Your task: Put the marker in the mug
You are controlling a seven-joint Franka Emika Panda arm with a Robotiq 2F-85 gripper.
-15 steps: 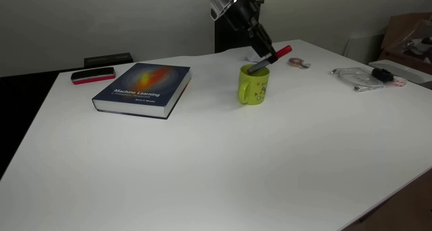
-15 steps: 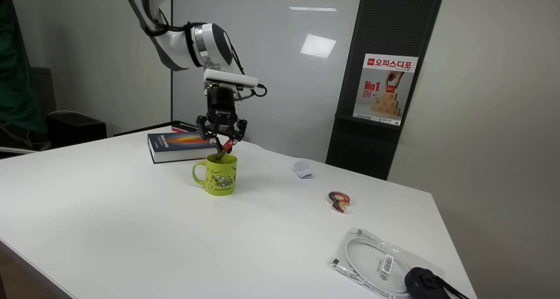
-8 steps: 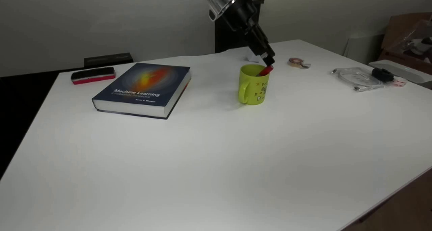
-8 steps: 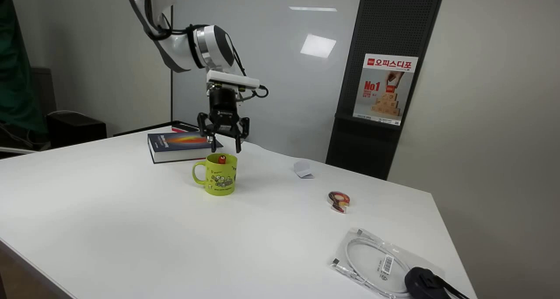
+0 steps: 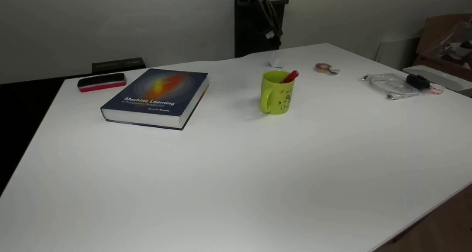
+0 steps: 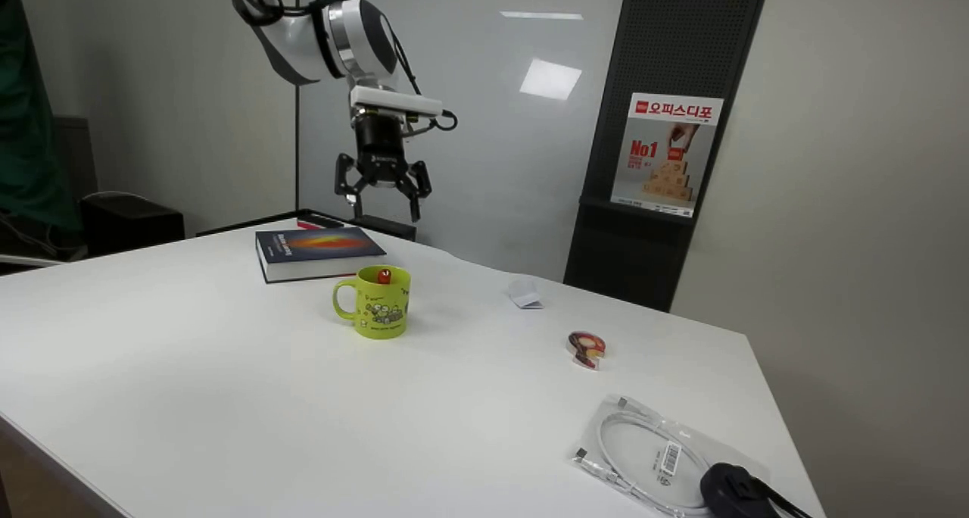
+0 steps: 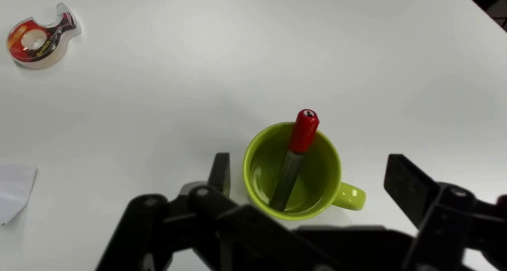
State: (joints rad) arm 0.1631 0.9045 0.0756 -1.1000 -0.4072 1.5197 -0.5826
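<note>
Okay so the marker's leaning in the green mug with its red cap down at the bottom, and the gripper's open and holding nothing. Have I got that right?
Not quite: the red cap is at the top; the grey end of the marker is down inside the green mug, as the wrist view shows. The marker does lean there, and the gripper is open, holding nothing.

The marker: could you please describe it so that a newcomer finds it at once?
On the white table, find the thick blue book, then the yellow-green mug standing apart from it. The marker leans inside that mug, red cap uppermost; unlike the broad black-and-red object near the book, it is slim, with a grey barrel.
</note>
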